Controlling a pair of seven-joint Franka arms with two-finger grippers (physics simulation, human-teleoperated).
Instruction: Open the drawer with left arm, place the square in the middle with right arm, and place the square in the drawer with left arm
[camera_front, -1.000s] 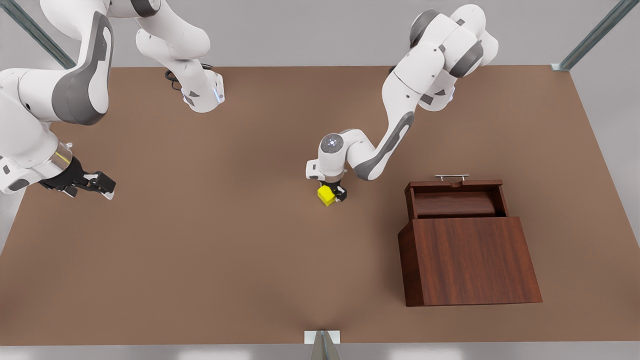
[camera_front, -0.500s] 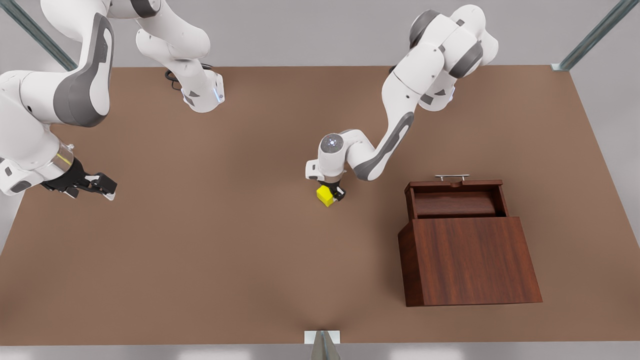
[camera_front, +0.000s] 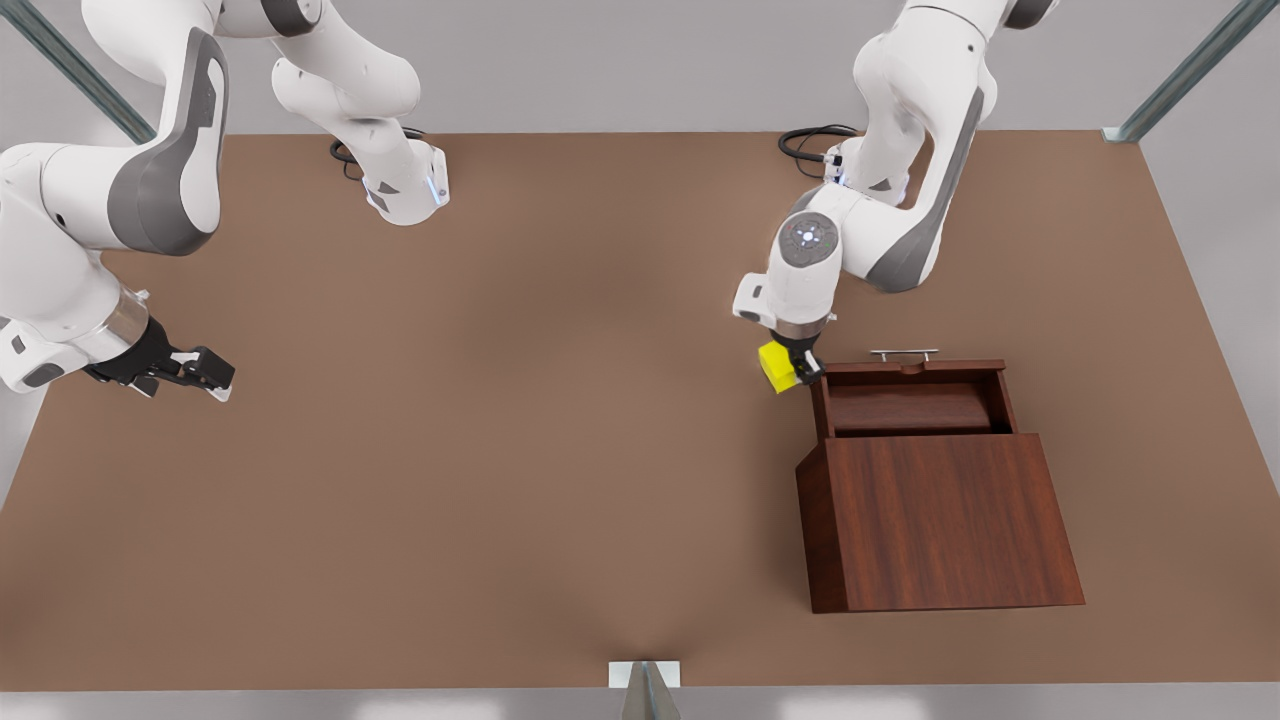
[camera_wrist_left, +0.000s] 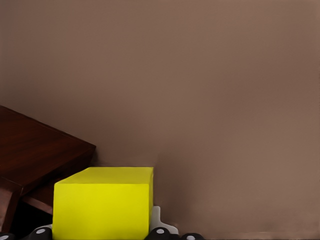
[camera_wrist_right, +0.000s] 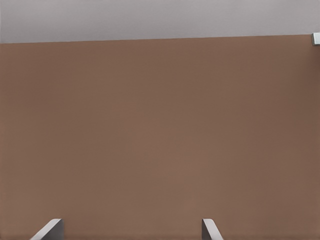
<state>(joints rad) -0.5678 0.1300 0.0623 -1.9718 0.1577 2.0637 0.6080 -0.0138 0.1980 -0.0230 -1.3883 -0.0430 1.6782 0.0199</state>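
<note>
My left arm swung from counter (camera_front: 500, 480) centre to the open drawer (camera_front: 912, 400); left tool (camera_front: 795, 372) pinched the square (camera_front: 776, 365) just beside its corner. Right tool (camera_front: 200, 378) waited, fingers spread, far off.

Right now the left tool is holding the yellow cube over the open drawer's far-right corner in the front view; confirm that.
Wrong corner. The front view shows the left tool holding the yellow cube by the open drawer's far-left corner, not yet over the inside.

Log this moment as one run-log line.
left pincer: shut on yellow cube, beside open drawer | right pincer: open, waiting at front view's left | cube not yet in drawer
</note>
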